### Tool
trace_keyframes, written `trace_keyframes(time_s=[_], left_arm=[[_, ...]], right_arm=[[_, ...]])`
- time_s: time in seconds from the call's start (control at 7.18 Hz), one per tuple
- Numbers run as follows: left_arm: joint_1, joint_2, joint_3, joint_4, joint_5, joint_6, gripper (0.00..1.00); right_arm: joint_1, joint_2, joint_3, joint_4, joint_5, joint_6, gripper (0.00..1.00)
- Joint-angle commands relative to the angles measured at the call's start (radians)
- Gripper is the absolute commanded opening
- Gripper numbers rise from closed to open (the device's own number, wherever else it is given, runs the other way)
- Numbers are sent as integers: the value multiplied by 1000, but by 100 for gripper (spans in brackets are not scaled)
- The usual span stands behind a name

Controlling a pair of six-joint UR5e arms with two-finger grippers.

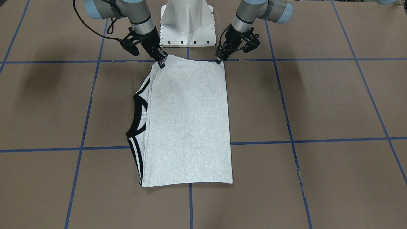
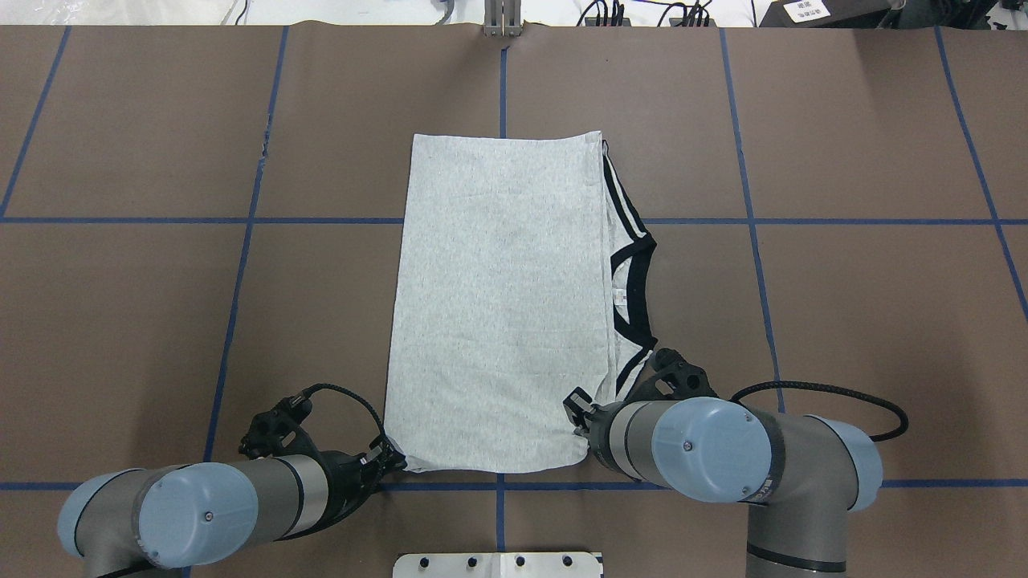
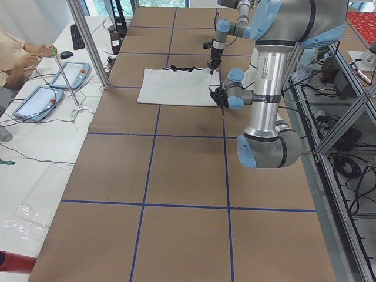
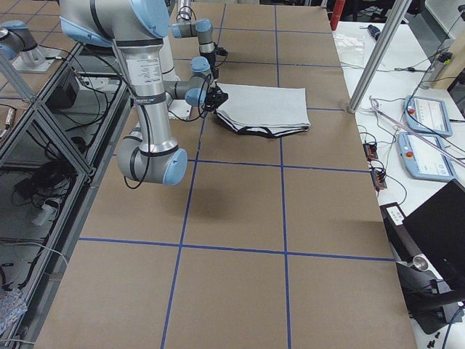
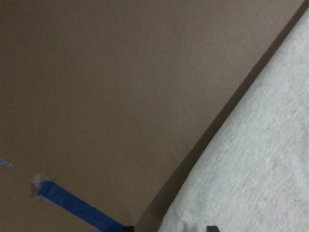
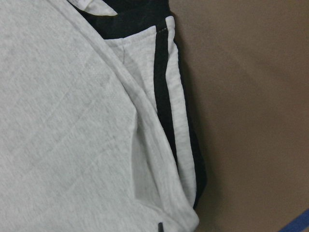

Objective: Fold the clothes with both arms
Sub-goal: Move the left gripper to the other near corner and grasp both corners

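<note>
The T-shirt [image 2: 498, 305] lies flat mid-table [image 2: 843, 321], folded into a long light grey rectangle that runs away from the robot, plain side up. Its black collar [image 2: 632, 297] and the black-and-white shoulder stripes [image 2: 622, 201] show along the right edge. The left gripper [image 2: 389, 461] is at the near left corner and the right gripper [image 2: 580, 411] at the near right corner. The right one pinches the cloth; whether the left one does cannot be told.

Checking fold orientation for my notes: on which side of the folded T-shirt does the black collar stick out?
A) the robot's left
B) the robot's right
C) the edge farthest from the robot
B: in the overhead view the black collar pokes out from the T-shirt along the edge on the right gripper side.
</note>
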Motion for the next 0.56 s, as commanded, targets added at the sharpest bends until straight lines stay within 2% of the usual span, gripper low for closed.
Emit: trace_keyframes(time_s=[0.0, 0.42], left_arm=[[-4, -1, -3, 0, 0, 0, 0], [-33, 1, -38, 0, 0, 0, 0]], right_arm=[[1, 0, -1, 0, -1, 0, 0], [-1, -2, 0, 0, -1, 0, 0]])
